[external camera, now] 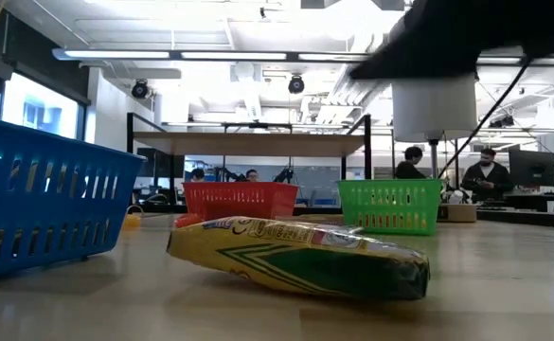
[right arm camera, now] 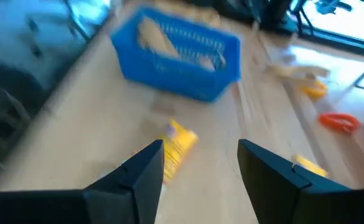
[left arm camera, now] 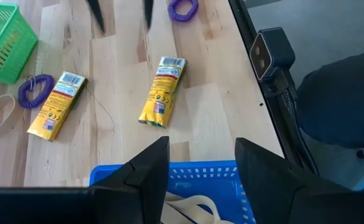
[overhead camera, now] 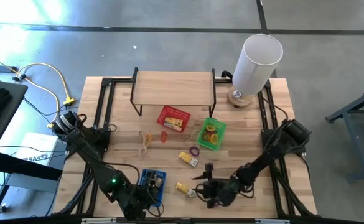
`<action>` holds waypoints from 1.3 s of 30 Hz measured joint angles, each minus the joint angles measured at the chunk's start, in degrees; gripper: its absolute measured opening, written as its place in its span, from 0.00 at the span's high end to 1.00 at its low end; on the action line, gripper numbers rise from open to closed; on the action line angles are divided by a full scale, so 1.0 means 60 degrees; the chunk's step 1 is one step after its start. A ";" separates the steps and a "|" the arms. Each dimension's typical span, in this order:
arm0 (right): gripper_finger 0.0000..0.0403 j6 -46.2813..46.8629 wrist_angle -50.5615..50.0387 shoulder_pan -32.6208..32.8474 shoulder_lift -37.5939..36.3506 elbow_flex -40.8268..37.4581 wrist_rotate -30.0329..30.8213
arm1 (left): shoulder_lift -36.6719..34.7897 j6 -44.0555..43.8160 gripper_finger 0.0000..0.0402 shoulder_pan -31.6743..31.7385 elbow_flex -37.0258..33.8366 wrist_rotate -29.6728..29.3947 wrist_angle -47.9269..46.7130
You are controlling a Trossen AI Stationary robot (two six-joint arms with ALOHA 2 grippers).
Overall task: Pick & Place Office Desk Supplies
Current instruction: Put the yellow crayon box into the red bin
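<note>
1. Near the worktop's front edge, the left end effector (overhead camera: 149, 198) hovers over the blue basket (overhead camera: 151, 180), fingers apart, empty.
2. Right end effector (overhead camera: 208, 186) hangs nearby, fingers spread, holding nothing, beside a yellow packet (overhead camera: 184, 188).
3. Another yellow packet (overhead camera: 188, 159) and a purple loop (overhead camera: 195, 150) lie mid-worktop, by the green basket (overhead camera: 210, 134).

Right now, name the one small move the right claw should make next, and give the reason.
Probably ease the right claw forward and down over the yellow packet beside the blue basket. Its fingers stand apart with nothing between them, and the packet lies loose on the table just ahead. The left claw hovers open over the basket, holding nothing.
</note>
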 joint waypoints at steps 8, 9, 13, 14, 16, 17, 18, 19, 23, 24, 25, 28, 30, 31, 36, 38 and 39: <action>0.50 0.1437 0.0456 0.0117 -0.0360 0.0003 -0.0268 | 0.0000 -0.0016 0.57 0.0000 0.0000 0.0011 -0.0006; 0.49 0.1441 0.0501 0.0117 -0.0356 0.0001 -0.0264 | 0.0000 -0.0007 0.57 0.0000 0.0000 0.0011 -0.0004; 0.43 0.1141 0.0875 0.0055 -0.0352 0.0003 -0.0264 | 0.0000 0.0029 0.57 0.0000 0.0000 0.0011 -0.0006; 0.42 0.0903 0.0870 0.0055 -0.0352 -0.0001 -0.0257 | 0.0000 0.0039 0.57 -0.0010 0.0000 0.0011 -0.0006; 0.41 0.0507 0.0969 0.0051 -0.0352 -0.0001 -0.0257 | 0.0000 0.0044 0.57 -0.0036 0.0000 0.0007 -0.0006; 0.40 0.0466 0.1070 0.0051 -0.0352 -0.0001 -0.0295 | 0.0000 0.0047 0.57 -0.0043 0.0000 0.0007 -0.0006; 0.40 0.0452 0.1099 0.0053 -0.0352 -0.0001 -0.0392 | 0.0000 0.0047 0.57 -0.0044 0.0000 0.0010 -0.0009; 0.40 0.0452 0.1100 0.0055 -0.0352 -0.0001 -0.0539 | 0.0000 0.0047 0.57 -0.0056 0.0000 0.0009 -0.0009; 0.40 0.0376 0.1335 0.0055 -0.0349 -0.0001 -0.1031 | 0.0000 0.0047 0.57 -0.0138 0.0000 0.0007 -0.0009; 0.38 0.0384 0.1313 0.0055 -0.0349 -0.0001 -0.1047 | 0.0000 0.0047 0.57 -0.0145 0.0000 0.0007 -0.0009; 0.36 0.0410 0.1253 0.0055 -0.0349 -0.0001 -0.1056 | 0.0000 0.0047 0.57 -0.0149 0.0000 0.0007 -0.0009; 0.28 0.0478 0.1138 0.0054 -0.0349 -0.0001 -0.1111 | 0.0000 -0.0022 0.57 -0.0175 0.0000 0.0007 -0.0009; 0.21 0.0646 0.1124 0.0029 -0.0349 -0.0001 -0.1231 | 0.0000 -0.0018 0.57 -0.0175 0.0000 0.0007 -0.0009; 0.17 0.0678 0.1121 0.0029 -0.0349 -0.0001 -0.1240 | 0.0000 -0.0018 0.57 -0.0175 0.0000 0.0007 -0.0009; 0.02 0.0684 0.1632 0.0060 -0.0345 -0.0001 -0.1213 | 0.0000 -0.0018 0.57 -0.0175 0.0000 0.0004 -0.0009; 0.03 0.0558 0.1758 0.0127 -0.0345 -0.0001 -0.1215 | 0.0000 -0.0018 0.57 -0.0180 0.0000 0.0004 -0.0009; 0.04 0.0393 0.1787 0.0177 -0.0345 -0.0001 -0.1215 | 0.0000 -0.0015 0.57 -0.0197 0.0000 0.0004 -0.0009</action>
